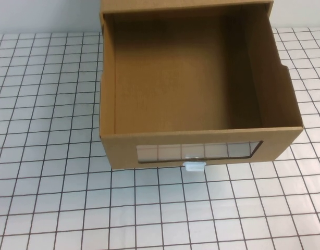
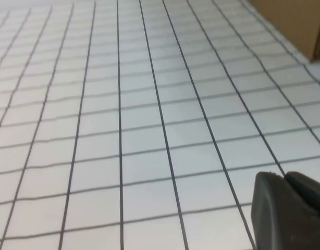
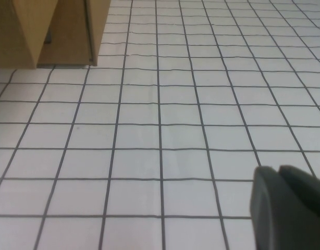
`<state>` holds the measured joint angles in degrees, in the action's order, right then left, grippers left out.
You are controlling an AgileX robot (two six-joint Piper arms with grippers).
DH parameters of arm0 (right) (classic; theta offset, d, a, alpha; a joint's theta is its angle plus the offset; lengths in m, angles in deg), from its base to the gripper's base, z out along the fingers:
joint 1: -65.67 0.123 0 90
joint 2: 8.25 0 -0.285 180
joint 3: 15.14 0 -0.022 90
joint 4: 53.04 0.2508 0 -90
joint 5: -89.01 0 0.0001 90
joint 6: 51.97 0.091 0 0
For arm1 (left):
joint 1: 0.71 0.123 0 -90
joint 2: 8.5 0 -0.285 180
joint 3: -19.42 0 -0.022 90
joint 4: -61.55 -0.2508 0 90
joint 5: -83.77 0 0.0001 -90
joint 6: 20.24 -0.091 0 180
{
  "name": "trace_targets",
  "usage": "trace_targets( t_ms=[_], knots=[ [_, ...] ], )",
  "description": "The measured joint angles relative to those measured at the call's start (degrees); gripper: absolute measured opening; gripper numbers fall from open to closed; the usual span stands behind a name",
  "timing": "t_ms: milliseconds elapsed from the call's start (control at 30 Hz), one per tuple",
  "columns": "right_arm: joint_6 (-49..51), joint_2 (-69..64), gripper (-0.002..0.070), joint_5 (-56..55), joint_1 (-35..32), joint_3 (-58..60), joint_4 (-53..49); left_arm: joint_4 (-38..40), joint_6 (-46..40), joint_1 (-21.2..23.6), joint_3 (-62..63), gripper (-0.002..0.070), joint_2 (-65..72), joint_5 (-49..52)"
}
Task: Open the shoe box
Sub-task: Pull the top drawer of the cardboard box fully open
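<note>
The brown cardboard shoe box (image 1: pixel 191 143) stands at the middle back of the table with its drawer pulled out toward me, its inside bare. Its front wall has a clear window (image 1: pixel 199 151) and a small white pull tab (image 1: pixel 194 166) below it. Neither arm shows in the high view. My left gripper (image 2: pixel 285 179) hovers over the gridded table, shut, holding nothing, with a box corner (image 2: pixel 300 23) far off. My right gripper (image 3: pixel 279 173) is shut and empty too, well away from the box's side (image 3: pixel 56 31).
A white table sheet with a black grid (image 1: pixel 56 182) covers the whole surface. The box's outer sleeve (image 1: pixel 186 5) rises at the back edge. Grid surface surrounds the box on the left, right and front.
</note>
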<state>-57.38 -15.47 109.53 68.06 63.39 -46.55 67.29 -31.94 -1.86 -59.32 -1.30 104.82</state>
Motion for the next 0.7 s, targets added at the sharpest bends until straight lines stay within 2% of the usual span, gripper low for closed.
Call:
trace_targets(
  t_ms=[700],
  knots=[
    [-0.1, 0.0, -0.0013, 0.0, 0.0, 0.0, 0.2, -0.2, 0.0, 0.0, 0.0, -0.0005, 0.0, 1.2]
  ],
)
